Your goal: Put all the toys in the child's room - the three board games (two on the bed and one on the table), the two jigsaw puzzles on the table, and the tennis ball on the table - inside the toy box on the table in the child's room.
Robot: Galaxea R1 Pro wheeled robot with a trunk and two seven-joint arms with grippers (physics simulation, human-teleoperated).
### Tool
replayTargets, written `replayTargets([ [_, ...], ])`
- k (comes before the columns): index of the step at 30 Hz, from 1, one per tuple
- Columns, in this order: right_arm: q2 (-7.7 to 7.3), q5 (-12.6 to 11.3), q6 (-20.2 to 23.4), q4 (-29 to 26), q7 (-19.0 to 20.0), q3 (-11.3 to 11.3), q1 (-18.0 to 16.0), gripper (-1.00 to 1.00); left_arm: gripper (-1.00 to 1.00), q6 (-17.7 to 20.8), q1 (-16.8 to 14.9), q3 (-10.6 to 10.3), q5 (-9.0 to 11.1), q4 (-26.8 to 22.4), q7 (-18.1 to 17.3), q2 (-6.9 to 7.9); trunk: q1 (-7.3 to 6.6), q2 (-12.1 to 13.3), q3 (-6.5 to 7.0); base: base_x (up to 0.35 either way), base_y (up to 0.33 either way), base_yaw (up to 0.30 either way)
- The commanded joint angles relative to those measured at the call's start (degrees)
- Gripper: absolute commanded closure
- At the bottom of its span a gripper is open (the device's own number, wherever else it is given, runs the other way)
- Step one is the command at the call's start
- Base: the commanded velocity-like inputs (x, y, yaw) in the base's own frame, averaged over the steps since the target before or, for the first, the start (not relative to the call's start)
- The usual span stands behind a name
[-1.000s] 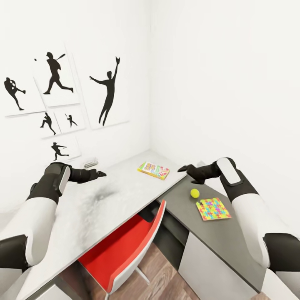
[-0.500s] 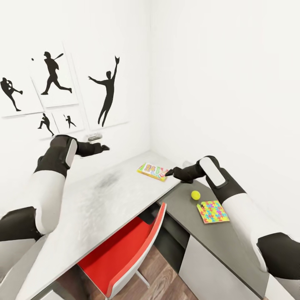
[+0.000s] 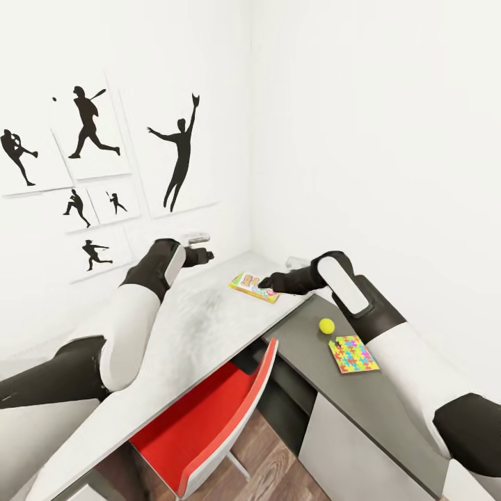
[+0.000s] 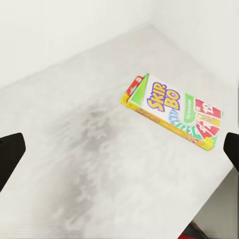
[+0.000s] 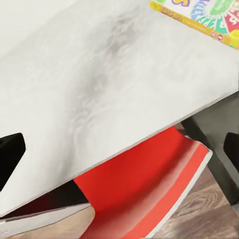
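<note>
Cardboard SKIP-BO board game (image 4: 172,112) lying flat on bench (image 3: 167,348): likely light, stiff, slick | right gripper (image 3: 265,283) hovering alongside, both grippers released | taking long edges advisable.

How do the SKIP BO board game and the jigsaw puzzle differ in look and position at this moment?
The board game is a printed rectangular box with visible thickness; the jigsaw puzzle is a thin square of interlocked coloured pieces. The board game lies on the pale upper table beside the right gripper; the jigsaw puzzle lies on the lower dark wing, near the tennis ball. Both lie flat, ungrasped.
</note>
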Motion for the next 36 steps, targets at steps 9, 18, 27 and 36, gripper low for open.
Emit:
replayTargets([
  [9,-0.75,-4.9,0.0,-4.5,-0.6,2.0,-0.1,-1.00,-1.00,-6.1,-0.1,0.5,-0.4,0.8,3.5,-1.87,0.04,-0.1,-0.13,0.000,0.000,0.000],
  [18,-0.85,-5.3,0.0,-5.0,-0.6,1.9,0.0,-1.00,-1.00,-9.1,-0.1,0.4,-0.5,1.1,4.0,-1.87,0.04,-0.1,-0.13,0.000,0.000,0.000],
  [27,-0.88,-5.3,0.0,-4.5,-0.6,1.6,0.0,-1.00,-1.00,-9.8,-0.1,0.4,-0.5,1.1,4.0,-1.87,0.04,-0.1,-0.57,0.000,0.000,0.000],
  [36,-2.21,-10.9,0.0,-4.5,-0.5,1.3,0.0,-1.00,-1.00,-9.9,-0.1,0.4,-0.5,1.1,3.9,-1.87,0.04,-0.1,-1.40,0.000,0.000,0.000],
])
